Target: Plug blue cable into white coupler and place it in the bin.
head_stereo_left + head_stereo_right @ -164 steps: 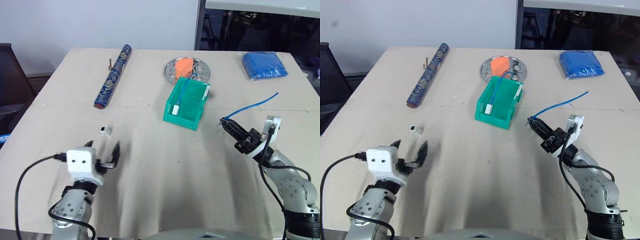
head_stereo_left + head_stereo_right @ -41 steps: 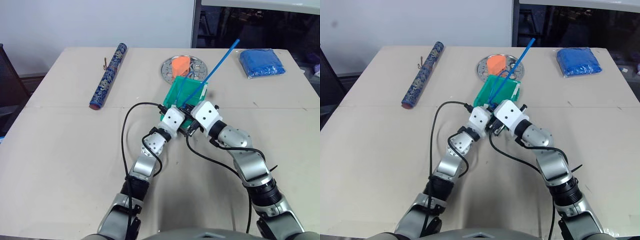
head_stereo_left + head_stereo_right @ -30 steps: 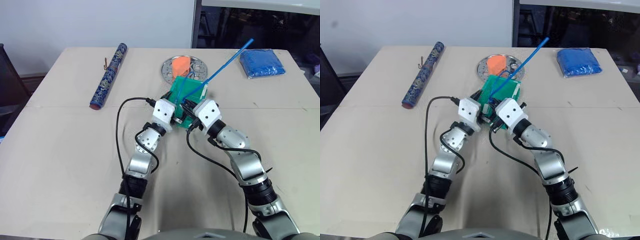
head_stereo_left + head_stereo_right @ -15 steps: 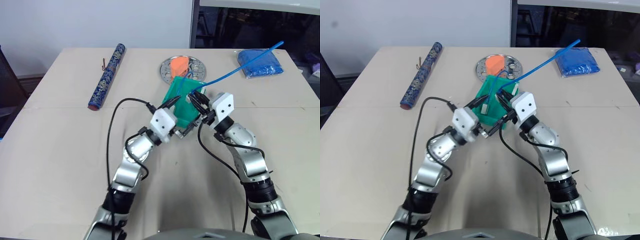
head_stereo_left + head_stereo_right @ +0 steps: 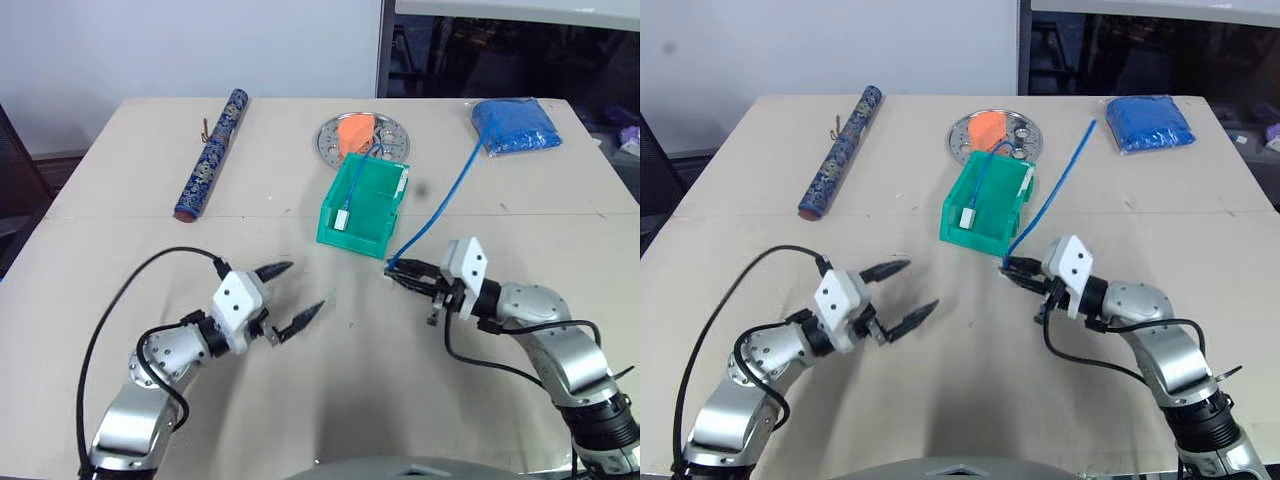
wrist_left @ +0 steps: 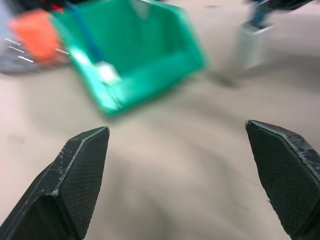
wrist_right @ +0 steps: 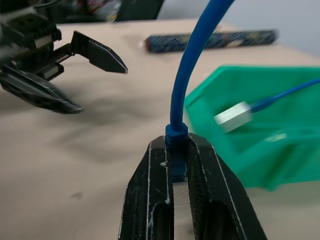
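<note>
Beige tabletop [image 5: 120, 250] with a faint seam running across it, just beyond both grippers. White wall behind the far edge; dark glazed area past the far right corner.

Left gripper [image 5: 285, 293]: fingers spread wide, empty, hovering over bare table, pointed toward the right gripper [image 5: 397, 272]. Right gripper: clamped on the plug end of the blue cable [image 5: 450, 200], tips aimed toward the left gripper. Cable rising out of the pinched fingers and arcing up and away, its free end well beyond the right gripper, near the blue cloth-like packet [image 5: 515, 125]. In the right wrist view, blue boot of the cable [image 7: 176, 135] wedged between the two black fingers [image 7: 145, 200].

Teal-green bin [image 5: 375, 235] just beyond and between the two grippers, nearer the right one, apart from both. Inside it: a second thin blue cable [image 5: 362, 175] plugged into a small white coupler [image 5: 343, 218], coupler lying against the front inner wall, cable running back over the far rim. Same contents seen in the left wrist view, blurred.

Round metal plate [image 5: 395, 132] directly behind the bin, far from both grippers, carrying an orange piece [image 5: 354, 131]. Long dark-blue patterned tube [image 5: 212, 152] lying well beyond the left gripper, toward the far left of the table.
</note>
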Motion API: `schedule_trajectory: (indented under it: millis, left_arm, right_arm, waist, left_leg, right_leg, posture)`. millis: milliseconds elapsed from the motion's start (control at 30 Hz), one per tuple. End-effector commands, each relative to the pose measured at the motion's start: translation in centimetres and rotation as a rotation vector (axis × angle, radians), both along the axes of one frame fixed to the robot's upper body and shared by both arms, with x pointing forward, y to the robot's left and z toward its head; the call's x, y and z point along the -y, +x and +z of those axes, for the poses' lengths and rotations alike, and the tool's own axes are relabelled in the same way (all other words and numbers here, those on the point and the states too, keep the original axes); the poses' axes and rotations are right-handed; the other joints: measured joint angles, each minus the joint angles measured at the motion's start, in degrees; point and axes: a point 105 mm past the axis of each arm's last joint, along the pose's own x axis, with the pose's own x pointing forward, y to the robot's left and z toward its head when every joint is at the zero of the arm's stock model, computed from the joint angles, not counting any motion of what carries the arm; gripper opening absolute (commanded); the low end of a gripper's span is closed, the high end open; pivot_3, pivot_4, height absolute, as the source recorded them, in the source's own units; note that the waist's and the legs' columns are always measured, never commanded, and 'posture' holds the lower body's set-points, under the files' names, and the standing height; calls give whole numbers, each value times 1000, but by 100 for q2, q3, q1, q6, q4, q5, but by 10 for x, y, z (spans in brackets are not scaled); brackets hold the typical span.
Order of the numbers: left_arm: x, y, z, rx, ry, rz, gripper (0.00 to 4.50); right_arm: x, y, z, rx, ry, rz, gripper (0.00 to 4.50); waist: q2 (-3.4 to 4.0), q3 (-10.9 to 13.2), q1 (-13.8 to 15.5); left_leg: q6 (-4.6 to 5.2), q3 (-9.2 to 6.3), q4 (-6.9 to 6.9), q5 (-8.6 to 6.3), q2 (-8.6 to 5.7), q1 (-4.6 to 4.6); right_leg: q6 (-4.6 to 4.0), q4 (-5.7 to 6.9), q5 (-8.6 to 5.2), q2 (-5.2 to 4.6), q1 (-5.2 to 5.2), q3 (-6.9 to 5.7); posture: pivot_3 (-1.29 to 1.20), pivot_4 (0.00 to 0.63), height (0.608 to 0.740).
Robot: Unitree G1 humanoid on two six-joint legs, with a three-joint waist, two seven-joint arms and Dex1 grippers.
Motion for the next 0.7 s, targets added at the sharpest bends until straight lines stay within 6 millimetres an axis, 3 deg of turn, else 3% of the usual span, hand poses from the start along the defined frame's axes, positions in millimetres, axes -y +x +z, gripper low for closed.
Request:
schedule_trajectory:
  millis: [33, 300, 400, 500, 700]
  left_arm:
    - [7, -11, -1, -22, -4, -98, 4465]
    - [8, -5, 5, 3, -19, -93, 4465]
    - [9, -6, 5, 5, -30, -89, 4465]
    - [8, -6, 6, 0, -52, -69, 4465]
    - [-3, -3, 15, -11, -135, -3, 4465]
  right_arm:
    - [1, 2, -17, 19, -73, 3, 0]
    - [21, -3, -70, -126, -280, -35, 0]
    - [23, -5, -75, -147, -288, -40, 0]
    - [15, 2, -55, -149, -160, -75, 0]
    - [-1, 27, 19, -159, 168, -69, 0]
  waist:
    - [-5, -3, 9]
    - [-17, -33, 10]
    - [-16, -39, 16]
    - [-18, -44, 38]
    - [4, -22, 11]
  left_leg:
    - [0, 0, 0, 0, 0, 1]
    - [0, -3, 0, 0, 2, 18]
    - [3, 1, -11, -2, 2, 78]
    - [5, -2, -12, -3, 3, 104]
    - [3, -16, -7, -2, 14, 99]
  right_leg:
    - [0, 0, 0, 0, 1, 0]
    - [-2, 0, 1, 1, 15, 1]
    - [-3, -11, 0, 0, 79, 2]
    - [-3, -14, -2, 3, 111, -6]
    - [-9, -8, 3, 14, 100, 6]
  posture:
    - [0, 150, 740]
    - [0, 150, 740]
    - [0, 150, 740]
    - [0, 150, 740]
    - [0, 150, 740]
